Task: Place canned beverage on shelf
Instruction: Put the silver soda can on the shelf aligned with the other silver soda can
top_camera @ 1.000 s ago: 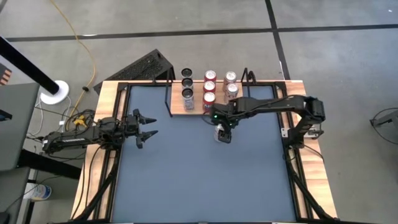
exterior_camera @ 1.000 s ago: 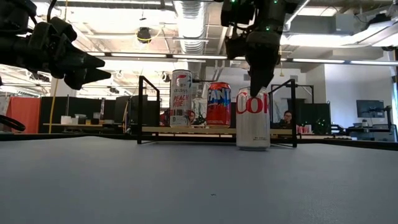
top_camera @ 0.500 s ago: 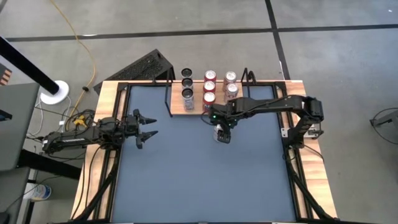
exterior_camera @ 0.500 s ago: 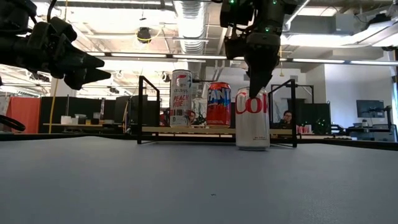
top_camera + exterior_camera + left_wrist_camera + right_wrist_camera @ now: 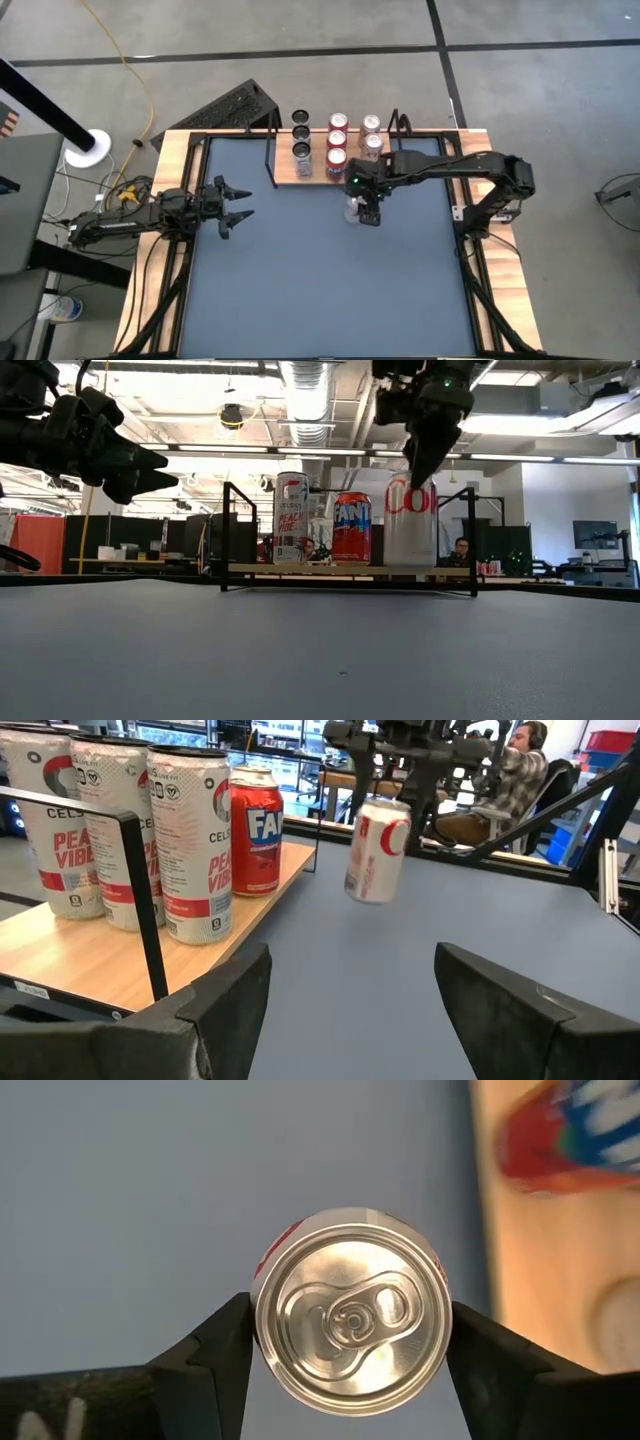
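Note:
A silver Coke can [image 5: 412,525] hangs above the blue tabletop [image 5: 300,280] in my right gripper [image 5: 363,208], which is shut on it just in front of the shelf. The shelf [image 5: 283,176] is a light-wood board on a black wire frame at the table's far edge. On it stand tall Celsius cans [image 5: 188,845], red Fanta cans [image 5: 256,830] and silver cans [image 5: 372,132]. My left gripper [image 5: 238,203] waits open, held level near the table's left edge. My right gripper pinches the Coke can between its two fingers [image 5: 215,1350] on opposite sides of the wall just under the top rim [image 5: 262,1315]. The fingers come from above, pointing steeply down. The can hangs below them clear of the table, slightly tilted [image 5: 378,850].
The shelf's black frame posts [image 5: 228,535] [image 5: 470,540] rise at its ends. A strip of bare board [image 5: 385,172] shows at its near right. A black slatted rack [image 5: 232,108] lies off the far left corner. A person [image 5: 510,770] sits beyond the table.
My right gripper has risen with the Coke can and gone a little toward the table's right edge. The can stood on the table a second ago and now hangs clear of it, level with the cans on the shelf in the low view.

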Robot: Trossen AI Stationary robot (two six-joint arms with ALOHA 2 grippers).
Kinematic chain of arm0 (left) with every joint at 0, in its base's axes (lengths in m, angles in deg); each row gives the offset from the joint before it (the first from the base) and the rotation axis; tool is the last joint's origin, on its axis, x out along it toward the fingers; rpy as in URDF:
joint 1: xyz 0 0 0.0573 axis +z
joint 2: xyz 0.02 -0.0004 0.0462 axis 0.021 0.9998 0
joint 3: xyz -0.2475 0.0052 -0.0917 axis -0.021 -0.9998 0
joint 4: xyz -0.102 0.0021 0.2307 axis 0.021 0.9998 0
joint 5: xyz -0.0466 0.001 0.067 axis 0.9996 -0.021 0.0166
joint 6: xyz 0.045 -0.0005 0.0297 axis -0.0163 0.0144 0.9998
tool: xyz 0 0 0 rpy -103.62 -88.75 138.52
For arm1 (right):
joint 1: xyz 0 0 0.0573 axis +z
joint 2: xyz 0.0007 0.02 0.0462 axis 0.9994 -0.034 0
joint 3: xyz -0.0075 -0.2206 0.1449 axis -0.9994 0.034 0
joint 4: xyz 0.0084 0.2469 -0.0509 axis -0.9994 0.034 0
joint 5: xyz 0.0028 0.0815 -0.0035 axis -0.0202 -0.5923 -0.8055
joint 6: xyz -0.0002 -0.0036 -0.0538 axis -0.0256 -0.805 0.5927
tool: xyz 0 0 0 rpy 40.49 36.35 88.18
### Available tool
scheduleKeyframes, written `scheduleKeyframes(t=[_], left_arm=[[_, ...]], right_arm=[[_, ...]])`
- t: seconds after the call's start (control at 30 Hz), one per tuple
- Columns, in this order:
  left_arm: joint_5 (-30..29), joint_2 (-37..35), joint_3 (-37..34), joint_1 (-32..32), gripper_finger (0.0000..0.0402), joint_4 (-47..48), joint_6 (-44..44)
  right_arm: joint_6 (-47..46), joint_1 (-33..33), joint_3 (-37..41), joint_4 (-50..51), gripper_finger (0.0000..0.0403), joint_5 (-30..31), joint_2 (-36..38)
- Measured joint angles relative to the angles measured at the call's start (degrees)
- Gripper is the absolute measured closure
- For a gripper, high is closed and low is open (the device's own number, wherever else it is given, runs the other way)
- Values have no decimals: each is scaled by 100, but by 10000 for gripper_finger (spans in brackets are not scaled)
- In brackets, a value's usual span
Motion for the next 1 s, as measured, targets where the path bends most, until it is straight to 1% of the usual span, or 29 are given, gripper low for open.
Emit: scheduleKeyframes(t=[0.2, 0.4, 0.57, 0.77, 1.0], left_arm=[[0, 0, 0, 0, 132, 0, 0], [0, -1, 0, 0, 132, 0, 0], [0, -1, 0, 0, 132, 0, 0], [0, 0, 0, 0, 132, 0, 0], [0, -1, 0, 0, 132, 0, 0]], right_arm=[[539, -440, -4, 142, 147, 3, 365], [1082, -1011, -4, 424, 148, 12, 392], [1488, -1413, -4, 427, 148, 8, 392], [1813, -1826, -4, 488, 148, 5, 392], [1939, -2118, -9, 476, 148, -89, 392]])
